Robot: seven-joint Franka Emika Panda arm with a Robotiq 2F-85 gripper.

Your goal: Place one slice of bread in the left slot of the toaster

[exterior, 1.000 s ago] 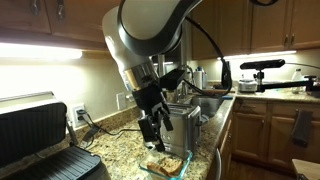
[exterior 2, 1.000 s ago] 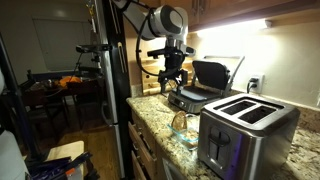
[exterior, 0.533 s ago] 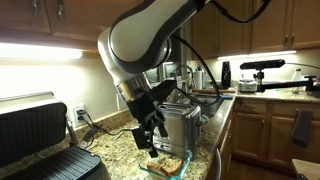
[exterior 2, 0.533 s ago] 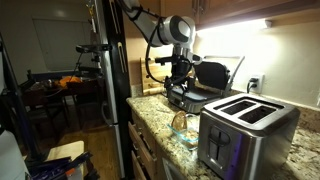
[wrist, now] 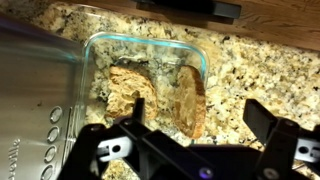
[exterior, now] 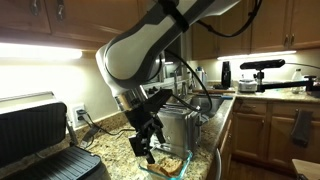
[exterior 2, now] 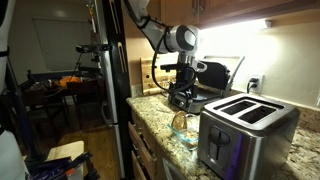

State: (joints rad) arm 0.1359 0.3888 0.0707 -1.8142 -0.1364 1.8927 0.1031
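Gripper [wrist: 192,118] lower than before, jaws apart, empty, over two bread slices [wrist: 124,88], one dish [wrist: 95,42].

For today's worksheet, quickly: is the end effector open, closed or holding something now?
End effector: open, holding nothing, over the glass dish of bread.

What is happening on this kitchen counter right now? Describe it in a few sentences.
The robot arm's gripper hovers open just above a glass dish on the granite counter, right beside the toaster. Bread sits in the dish, including a slice of bread that looks tilted up on its side. Nothing is gripped yet, and no bread shows in the toaster's slots in an exterior view.
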